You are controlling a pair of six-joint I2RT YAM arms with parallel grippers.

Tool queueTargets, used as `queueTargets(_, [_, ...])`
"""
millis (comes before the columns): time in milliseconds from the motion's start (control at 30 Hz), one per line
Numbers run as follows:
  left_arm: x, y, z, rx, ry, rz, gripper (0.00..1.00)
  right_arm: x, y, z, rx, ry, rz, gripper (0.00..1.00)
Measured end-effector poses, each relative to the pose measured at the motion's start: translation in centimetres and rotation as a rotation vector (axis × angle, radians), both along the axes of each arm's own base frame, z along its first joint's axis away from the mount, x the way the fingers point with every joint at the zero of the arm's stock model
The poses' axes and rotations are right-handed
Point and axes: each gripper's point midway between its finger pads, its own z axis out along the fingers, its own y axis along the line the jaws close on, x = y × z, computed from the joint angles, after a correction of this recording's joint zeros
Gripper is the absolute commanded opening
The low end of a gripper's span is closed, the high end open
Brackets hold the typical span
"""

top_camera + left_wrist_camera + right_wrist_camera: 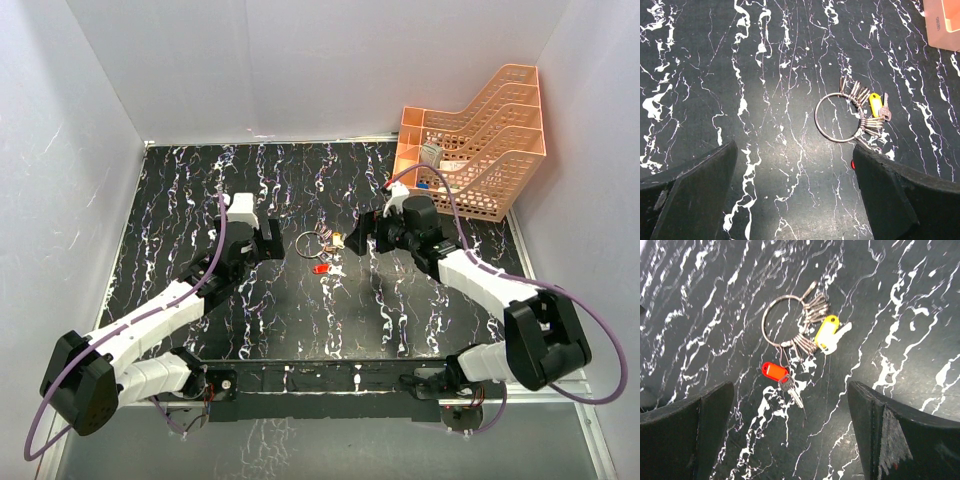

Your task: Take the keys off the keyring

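Fingers (690,195) spread wide and holding nothing, the left gripper (272,240) is hovering at the ring's (764,325) 9 o'clock, and the right gripper (363,240), equally spread, at its 3. The ring is lying flat mid-table (200,180), with the yellow key (826,330) at 3 and the red key (775,371) at 5. One gripper should probably be pinning the wire while the other is pinching a key head. The tray (500,130), at the table's 1 o'clock, is holding grey and blue bits too small to name.

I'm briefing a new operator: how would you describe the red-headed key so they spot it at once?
Near the middle of the black, white-veined table lies a silver keyring with small metal bits bunched on it. Just outside the ring, on the side toward the table's near edge, lies the red-headed key; unlike the yellow-headed key nearby, its head is red.
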Motion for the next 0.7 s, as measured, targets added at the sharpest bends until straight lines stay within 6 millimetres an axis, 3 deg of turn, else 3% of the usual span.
queueTargets(300, [-0.3,1.1,-0.7,-0.004,0.031,0.069,0.99,-3.2,4.3,-2.8,-0.127,-0.009,0.137,0.98])
queueTargets(700, [-0.7,3.8,0.7,-0.039,-0.005,0.185,0.99,-3.1,5.0,-5.2,-0.203,-0.016,0.126,0.98])
